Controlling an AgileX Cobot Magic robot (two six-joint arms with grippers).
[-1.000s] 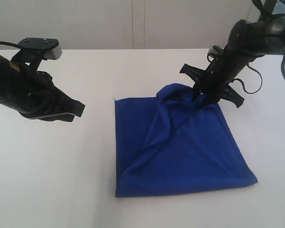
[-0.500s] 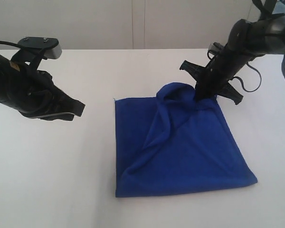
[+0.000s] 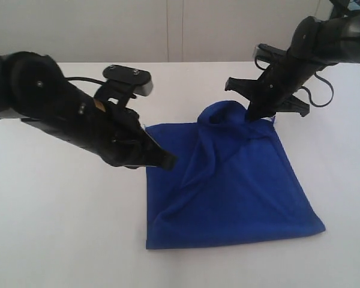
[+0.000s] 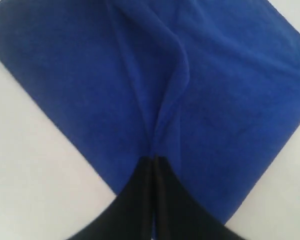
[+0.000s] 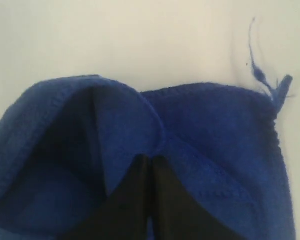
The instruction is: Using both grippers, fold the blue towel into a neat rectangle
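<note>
The blue towel (image 3: 240, 186) lies on the white table as a rough square, with a long ridge running from its far corner toward the near left. My right gripper (image 3: 252, 117) is shut on the bunched, raised far corner (image 5: 215, 120), its tips (image 5: 152, 157) pressed into the fold. A thread tag (image 5: 270, 82) sticks out beside that corner. My left gripper (image 3: 168, 161) hangs at the towel's left edge, shut, tips (image 4: 154, 159) over the ridge (image 4: 175, 85). I see no cloth between its fingers.
The white table (image 3: 66, 228) extends bare to the left and front of the towel. A pale wall (image 3: 168, 30) runs along the far edge. The left arm's thick black body (image 3: 54, 108) reaches in low over the left side.
My left arm has swung right from the table's left side to the towel's left edge. The right gripper has shifted slightly back, still at the raised corner.
</note>
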